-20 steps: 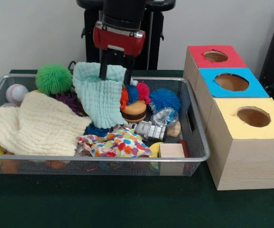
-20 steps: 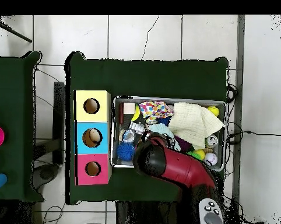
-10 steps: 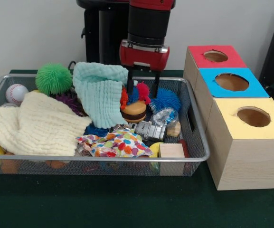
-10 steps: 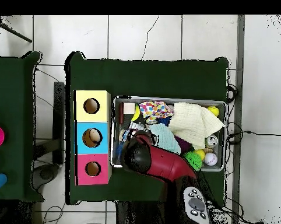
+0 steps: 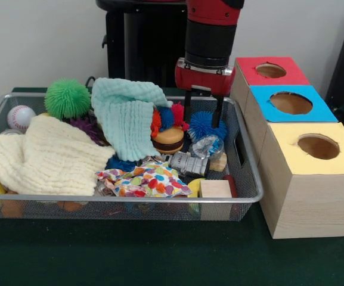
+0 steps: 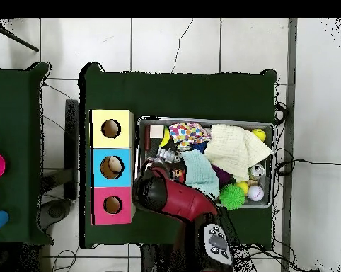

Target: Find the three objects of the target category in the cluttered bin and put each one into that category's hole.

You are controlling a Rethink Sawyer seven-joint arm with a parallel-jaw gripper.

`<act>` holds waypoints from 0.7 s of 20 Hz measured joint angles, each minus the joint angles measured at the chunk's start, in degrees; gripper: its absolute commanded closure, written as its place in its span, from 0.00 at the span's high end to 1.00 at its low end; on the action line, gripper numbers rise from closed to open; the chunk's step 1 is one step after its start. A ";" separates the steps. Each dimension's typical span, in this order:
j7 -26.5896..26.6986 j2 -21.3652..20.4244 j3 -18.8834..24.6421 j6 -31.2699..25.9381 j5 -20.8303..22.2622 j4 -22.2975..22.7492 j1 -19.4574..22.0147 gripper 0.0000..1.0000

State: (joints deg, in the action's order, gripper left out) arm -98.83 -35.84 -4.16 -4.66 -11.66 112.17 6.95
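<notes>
The bench (image 5: 100, 256) with its dark green cover carries the bin (image 5: 250, 179) of wire mesh, and beside it stands the row of three boxes; the hole (image 5: 291, 103) in the blue face is the middle one. In the bin, the cream cloth (image 5: 46, 155) and the mint cloth (image 5: 127, 122) cover much of the left and middle part, and more bottles may lie hidden under them. The hand (image 5: 203, 118) hangs with its two fingers apart and empty, on both sides of the blue spiky ball (image 5: 206, 125). Just in front of this ball lies one see-through bottle (image 5: 205, 146), on its side and looking crumpled. I judge it light, thin and slippery, so it will dent easily; a hold across its body seems best. The metal can (image 5: 188, 163), the toy burger (image 5: 167, 139) and the spiky ball crowd close around it.
</notes>
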 measured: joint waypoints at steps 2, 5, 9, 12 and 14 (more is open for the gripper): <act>-0.77 0.46 0.08 0.60 -0.49 0.26 -0.18 1.00; -1.60 1.26 0.27 1.96 -0.75 0.45 -0.18 1.00; -2.55 3.42 1.07 6.68 -0.75 0.51 -0.18 1.00; -3.16 4.27 1.58 8.85 -0.75 0.60 -0.18 1.00; -3.71 4.79 2.15 10.43 -0.75 0.79 -0.08 1.00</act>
State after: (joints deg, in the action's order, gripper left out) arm -102.53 -31.06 -2.01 5.77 -12.41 112.96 6.87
